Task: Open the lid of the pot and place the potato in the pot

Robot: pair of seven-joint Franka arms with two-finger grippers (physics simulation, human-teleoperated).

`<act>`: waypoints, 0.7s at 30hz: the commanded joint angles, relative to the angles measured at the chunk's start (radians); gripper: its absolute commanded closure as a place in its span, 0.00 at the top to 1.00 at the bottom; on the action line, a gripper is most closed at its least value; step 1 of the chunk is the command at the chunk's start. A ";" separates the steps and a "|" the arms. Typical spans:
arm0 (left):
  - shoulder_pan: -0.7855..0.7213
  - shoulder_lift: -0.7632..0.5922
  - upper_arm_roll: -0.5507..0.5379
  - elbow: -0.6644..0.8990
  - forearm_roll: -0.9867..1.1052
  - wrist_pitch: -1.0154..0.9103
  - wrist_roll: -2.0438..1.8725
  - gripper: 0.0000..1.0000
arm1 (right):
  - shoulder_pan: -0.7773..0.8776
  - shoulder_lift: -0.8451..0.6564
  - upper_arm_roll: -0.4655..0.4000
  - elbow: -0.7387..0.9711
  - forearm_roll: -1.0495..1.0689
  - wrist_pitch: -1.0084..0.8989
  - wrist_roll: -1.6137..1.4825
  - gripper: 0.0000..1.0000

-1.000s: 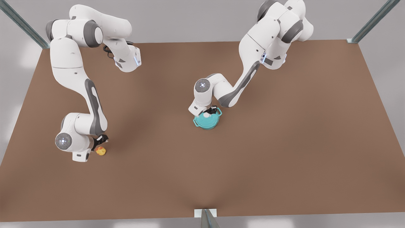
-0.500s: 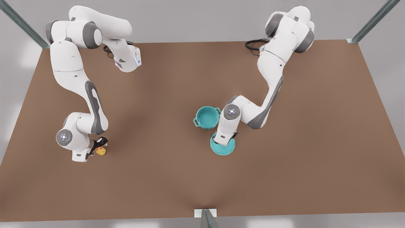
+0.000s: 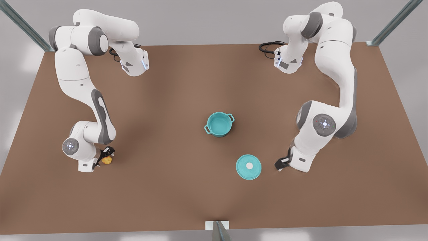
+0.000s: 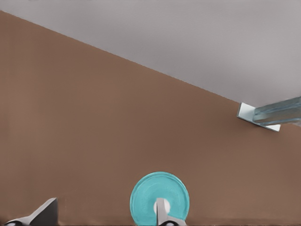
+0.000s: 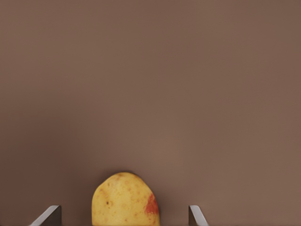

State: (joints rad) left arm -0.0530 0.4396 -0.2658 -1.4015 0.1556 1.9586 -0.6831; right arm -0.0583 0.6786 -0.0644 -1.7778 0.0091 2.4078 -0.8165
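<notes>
The teal pot (image 3: 219, 124) stands uncovered mid-table, teal inside with nothing in it. The pot lid (image 3: 248, 166) (image 4: 146, 197) lies flat on the table nearer the front edge, white knob up. My left gripper (image 3: 280, 164) (image 4: 103, 217) hovers just to the front view's right of the lid, open and holding nothing. The potato (image 3: 107, 161) (image 5: 124, 200), yellow with a reddish patch, rests on the table at the front view's left. My right gripper (image 3: 107, 154) (image 5: 123, 215) is low over it, open, one finger on each side and neither touching.
The brown table (image 3: 167, 187) spreads wide between potato and pot. Metal frame posts rise at the back corners, and a bracket (image 3: 217, 225) (image 4: 258, 117) sits at the front edge. A black cable (image 3: 267, 47) lies by the far arm's base.
The left gripper lifted the lid off the pot, set it down nearer the front edge, let go and swung to the front view's right. The right gripper edged down around the potato.
</notes>
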 commanded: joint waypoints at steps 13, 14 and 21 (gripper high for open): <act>0.153 -0.242 0.003 -0.063 -0.249 -0.405 0.772 1.00 | 0.000 0.007 0.000 0.000 0.002 0.034 -0.070 0.58; 0.157 -0.222 0.003 -0.028 -0.232 -0.377 0.778 1.00 | 0.000 0.007 0.000 0.000 0.002 0.034 -0.070 0.56; 0.176 -0.203 -0.001 -0.025 -0.140 -0.351 0.815 1.00 | 0.000 -0.017 0.014 0.001 0.003 0.020 -0.093 0.56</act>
State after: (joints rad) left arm 0.1199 0.2370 -0.2665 -1.4282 0.0055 1.6269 -0.1828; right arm -0.0575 0.6653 -0.0510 -1.7767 0.0123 2.4342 -0.8638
